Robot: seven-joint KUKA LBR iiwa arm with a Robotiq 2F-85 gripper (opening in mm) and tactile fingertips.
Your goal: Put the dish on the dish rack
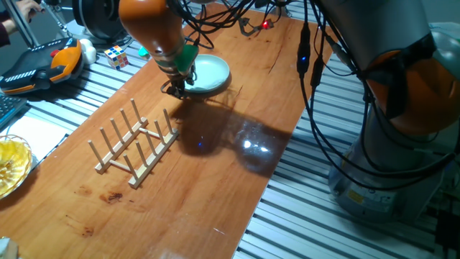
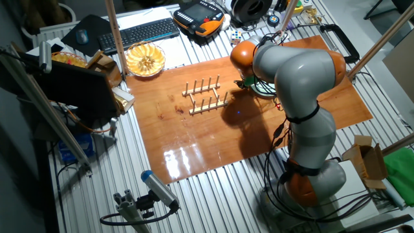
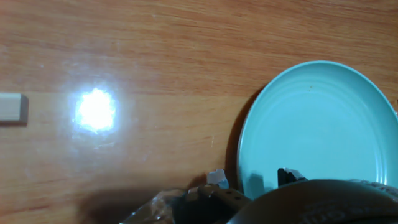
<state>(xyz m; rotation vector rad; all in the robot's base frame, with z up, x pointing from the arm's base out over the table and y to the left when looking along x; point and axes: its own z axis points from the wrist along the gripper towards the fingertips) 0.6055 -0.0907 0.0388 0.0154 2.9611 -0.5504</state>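
The dish (image 1: 207,73) is a round pale mint-green plate lying flat on the wooden table at its far end. In the hand view the dish (image 3: 317,124) fills the right side. My gripper (image 1: 175,88) hangs at its near-left rim. The gripper (image 3: 253,177) is open: one fingertip (image 3: 217,178) is outside the rim and the other is over the plate's inside. The dish rack (image 1: 134,147), light wood with two rows of upright pegs, stands in the middle of the table, left of the gripper. In the other fixed view my arm hides most of the dish; the dish rack (image 2: 204,96) shows clearly.
A yellow translucent bowl (image 1: 11,165) sits off the table's left edge. A Rubik's cube (image 1: 116,56) and an orange-black teach pendant (image 1: 43,65) lie behind on the slatted bench. Black cables (image 1: 316,86) hang at the table's right edge. A keyboard (image 2: 139,32) lies left of the teach pendant.
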